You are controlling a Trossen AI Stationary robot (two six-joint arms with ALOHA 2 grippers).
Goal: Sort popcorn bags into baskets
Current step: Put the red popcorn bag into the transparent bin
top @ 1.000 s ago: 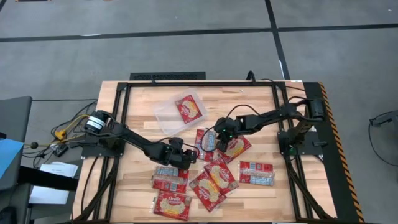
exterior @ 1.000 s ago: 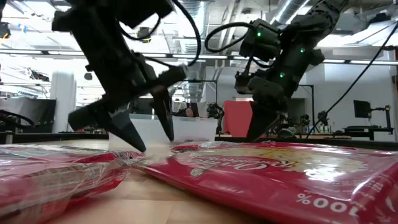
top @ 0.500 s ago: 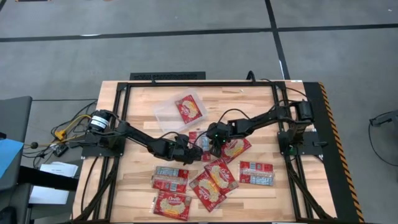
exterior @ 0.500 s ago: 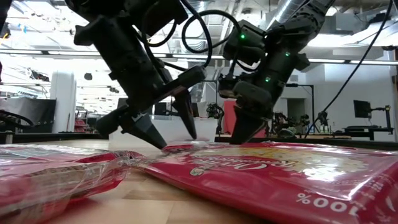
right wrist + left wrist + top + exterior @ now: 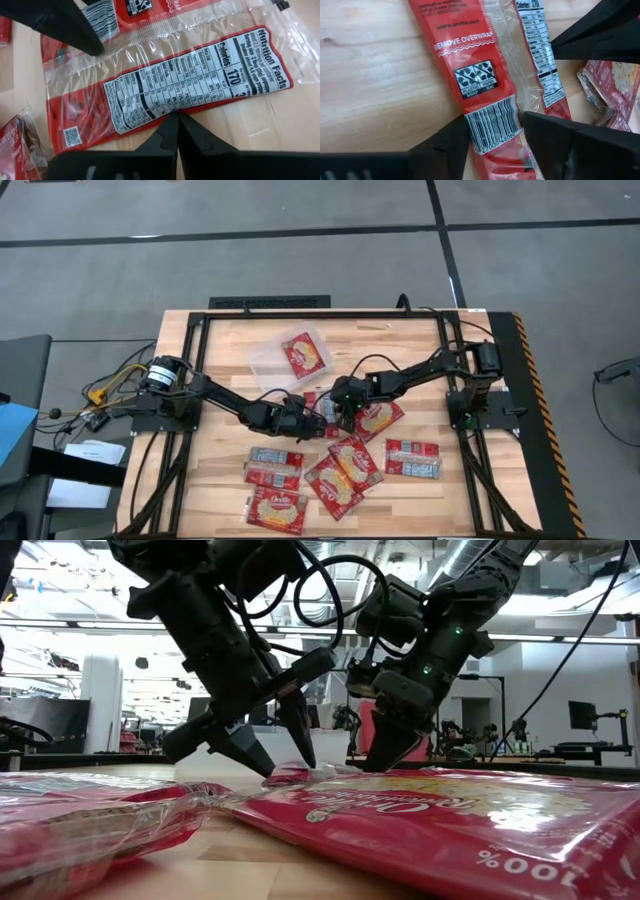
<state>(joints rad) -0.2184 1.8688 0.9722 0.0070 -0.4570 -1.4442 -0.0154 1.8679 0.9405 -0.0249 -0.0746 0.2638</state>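
The popcorn bag (image 5: 323, 402) that both arms work at lies flat on the table's middle, pale label side up. My left gripper (image 5: 496, 120) is open and low over it, a finger on either side of its barcode end (image 5: 492, 125). My right gripper (image 5: 176, 116) is shut, with its tips at the bag's long edge beside the nutrition panel (image 5: 200, 82). The clear basket (image 5: 262, 360) sits toward the far edge with one bag (image 5: 306, 354) lying in it. Several more red bags (image 5: 355, 462) lie toward the near edge. My left gripper straddles the bag's barcode end (image 5: 492, 125) from above, slanting, its fingers (image 5: 450, 145) lying across the bag's width. I cannot tell whether they touch it. My right gripper's shut fingertips (image 5: 172, 125) meet the bag's long edge (image 5: 165, 112) below the nutrition panel, coming slanting down from the table's right. The bag lies flat on the wood.
One bag (image 5: 376, 417) lies right beside my right gripper, partly under the arm. Others lie at the near side (image 5: 273, 466), (image 5: 277, 509), (image 5: 412, 458). A black frame (image 5: 200, 320) borders the table. In the low view a bag (image 5: 480, 815) fills the foreground.
My left gripper has moved toward the far right, onto the label-up bag's end. My right gripper has moved toward the table's left and down, to the same bag's edge. The two grippers now stand close together over it.
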